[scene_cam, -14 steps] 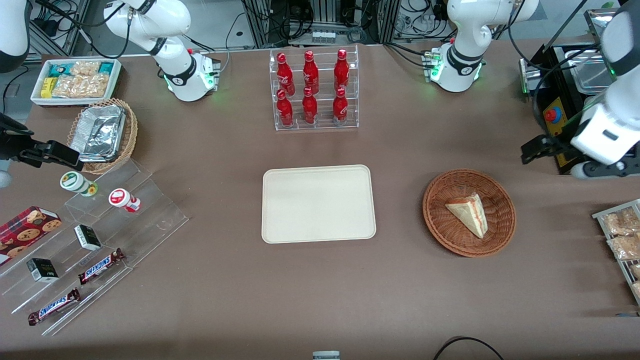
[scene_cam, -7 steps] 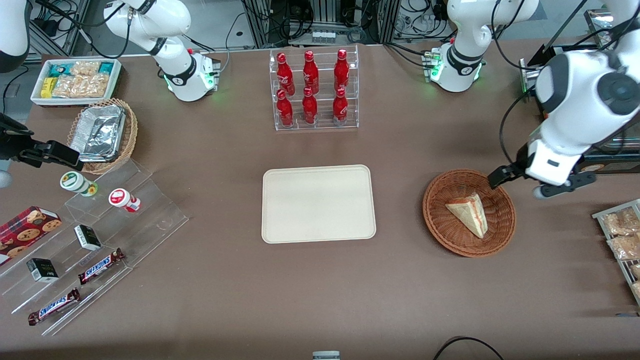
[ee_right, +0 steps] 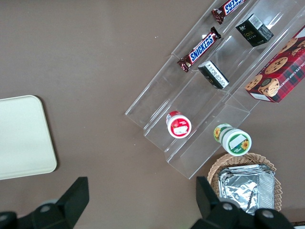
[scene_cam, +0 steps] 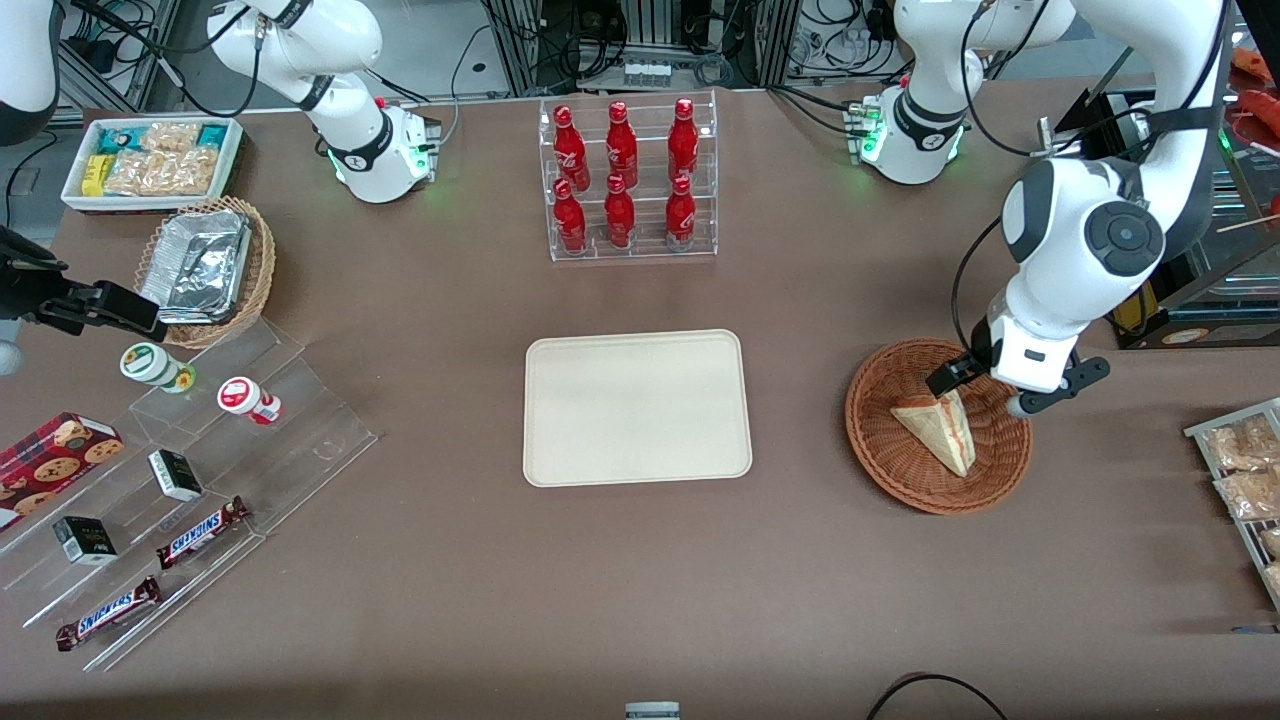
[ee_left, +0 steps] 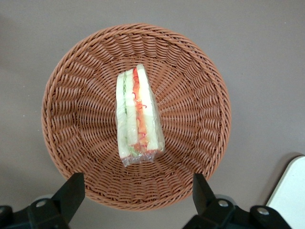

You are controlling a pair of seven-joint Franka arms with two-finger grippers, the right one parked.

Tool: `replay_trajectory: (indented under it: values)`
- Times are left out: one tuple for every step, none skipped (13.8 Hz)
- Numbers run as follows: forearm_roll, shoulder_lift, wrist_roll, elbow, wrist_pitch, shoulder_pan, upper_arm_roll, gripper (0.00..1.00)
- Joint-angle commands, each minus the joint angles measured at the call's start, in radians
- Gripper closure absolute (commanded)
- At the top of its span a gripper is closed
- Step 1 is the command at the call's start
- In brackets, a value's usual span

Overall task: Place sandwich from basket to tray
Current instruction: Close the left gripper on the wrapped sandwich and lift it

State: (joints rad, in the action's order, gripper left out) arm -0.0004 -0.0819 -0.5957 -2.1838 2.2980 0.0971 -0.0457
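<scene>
The sandwich (scene_cam: 940, 428), a wrapped wedge of white bread with red and green filling, lies in the reddish-brown wicker basket (scene_cam: 872, 440). My left gripper (scene_cam: 985, 392) hangs open and empty above the part of the basket farther from the front camera, still well above the sandwich. In the left wrist view the sandwich (ee_left: 137, 117) rests in the middle of the basket (ee_left: 71, 119), and my gripper (ee_left: 137, 191) has its two black fingers spread wide over the basket's rim. The cream tray (scene_cam: 636, 407) lies empty mid-table, toward the parked arm from the basket; its corner shows in the left wrist view (ee_left: 291, 195).
A clear rack of red bottles (scene_cam: 625, 180) stands farther from the front camera than the tray. A rack of snack packets (scene_cam: 1240, 470) sits at the working arm's end. Clear steps with snacks (scene_cam: 200, 470), a tan basket of foil containers (scene_cam: 205, 265) and a white box (scene_cam: 150, 160) are at the parked arm's end.
My left arm has swung in from the working arm's end of the table and come down over the basket. The sandwich, basket and tray have not moved.
</scene>
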Motion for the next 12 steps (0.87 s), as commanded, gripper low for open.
replay_trajectory:
  values:
    - [0.01,-0.041,-0.021,-0.007,0.046,0.003,0.004,0.0]
    - [0.01,-0.056,-0.023,-0.008,0.061,0.001,0.006,0.0]
    - [0.01,-0.071,-0.023,-0.01,0.076,0.001,0.006,0.0]
    - [0.01,-0.082,-0.023,-0.014,0.092,0.0,0.006,0.0]
    - [0.01,-0.09,-0.023,-0.02,0.112,-0.002,0.006,0.0]
    - [0.01,-0.096,-0.023,-0.024,0.124,-0.004,0.007,0.0]
    - [0.01,-0.102,-0.023,-0.024,0.126,-0.004,0.007,0.0]
    - [0.01,-0.108,-0.023,-0.024,0.129,-0.005,0.007,0.0]
    - [0.01,-0.117,-0.023,-0.024,0.136,-0.005,0.009,0.0]
    - [0.01,-0.13,-0.023,-0.022,0.144,-0.007,0.009,0.0]
    - [0.01,-0.139,-0.021,-0.024,0.158,-0.007,0.009,0.0]
    - [0.01,-0.15,-0.023,-0.027,0.17,-0.007,0.01,0.0]
